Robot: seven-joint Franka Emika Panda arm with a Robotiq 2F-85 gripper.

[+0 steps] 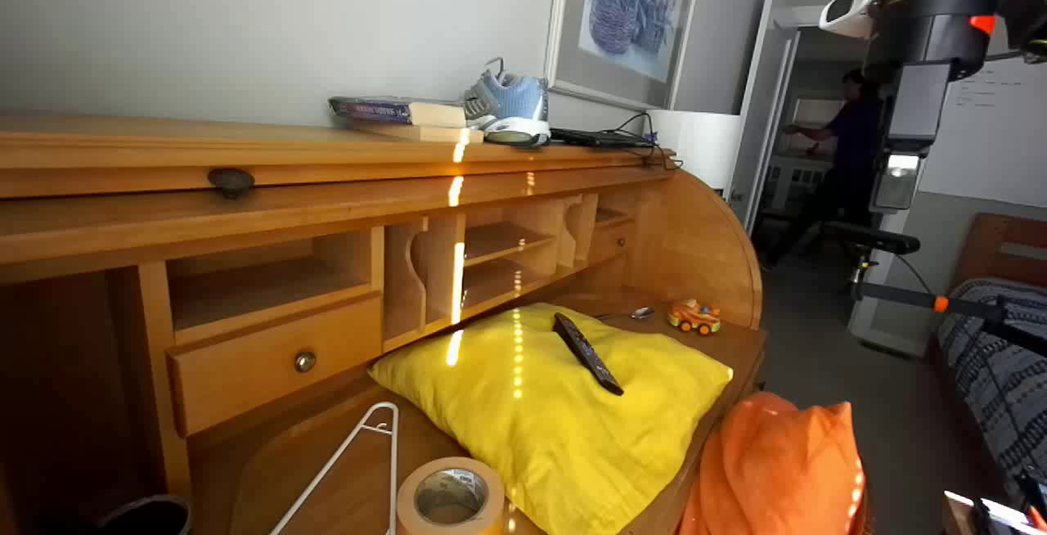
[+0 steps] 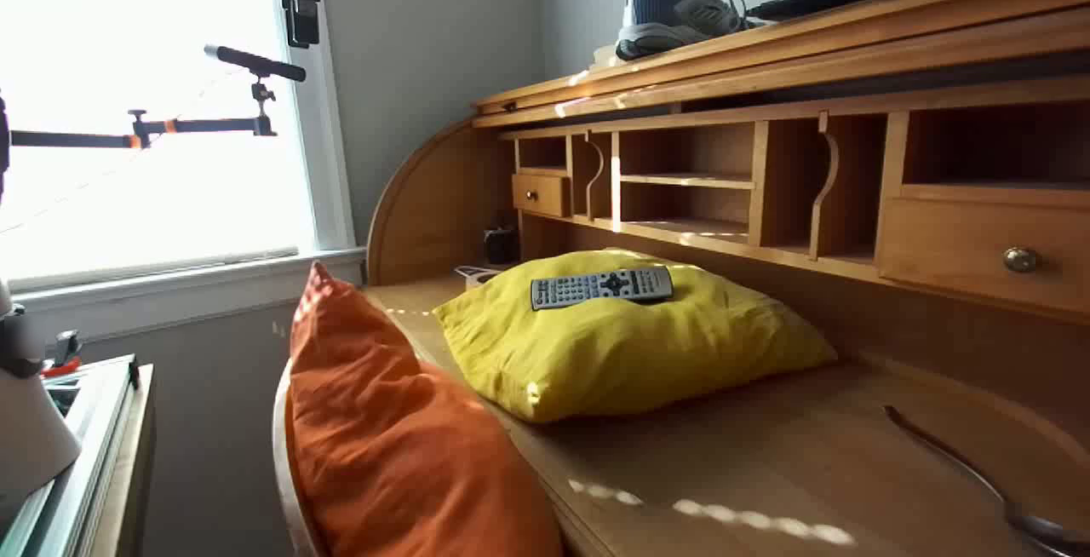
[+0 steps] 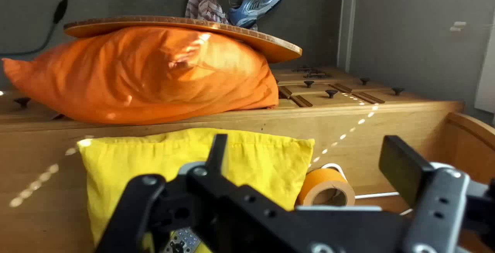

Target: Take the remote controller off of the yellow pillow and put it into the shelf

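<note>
Wrist view: empty gripper, spread wide, lower frame; remote on yellow pillow, bottom centre-left, probably best pinched across its width.

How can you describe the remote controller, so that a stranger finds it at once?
Start with the wooden desk and find the large yellow pillow lying on it. On top of that pillow lies the remote controller. It is a slim, button-covered bar and the only object on the pillow, while the round tape roll and the toy car are beside the pillow.
</note>
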